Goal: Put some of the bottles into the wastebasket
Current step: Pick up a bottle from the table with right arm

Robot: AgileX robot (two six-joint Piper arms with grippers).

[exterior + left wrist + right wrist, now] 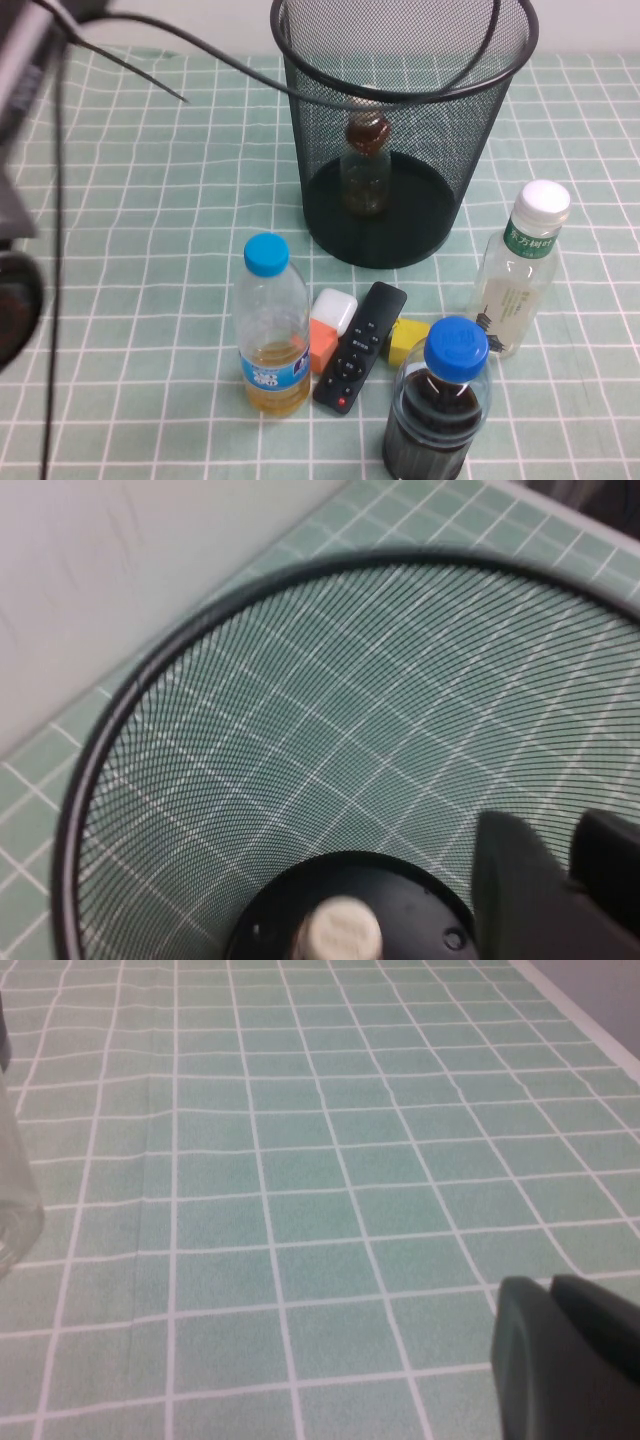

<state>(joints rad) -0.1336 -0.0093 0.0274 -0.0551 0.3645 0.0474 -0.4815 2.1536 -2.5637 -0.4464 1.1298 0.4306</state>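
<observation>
Two blue-capped bottles (271, 325) stand nearest on the surface (150, 200). White-capped bottle (520, 268) upright, right, beside the wastebasket (400, 130). Small bottle (366, 165) upright inside the wastebasket, centre. My left pincer (570, 870) above the wastebasket's mouth, empty, opening unclear. My right pincer (560, 1345) closed, low over bare surface.
</observation>
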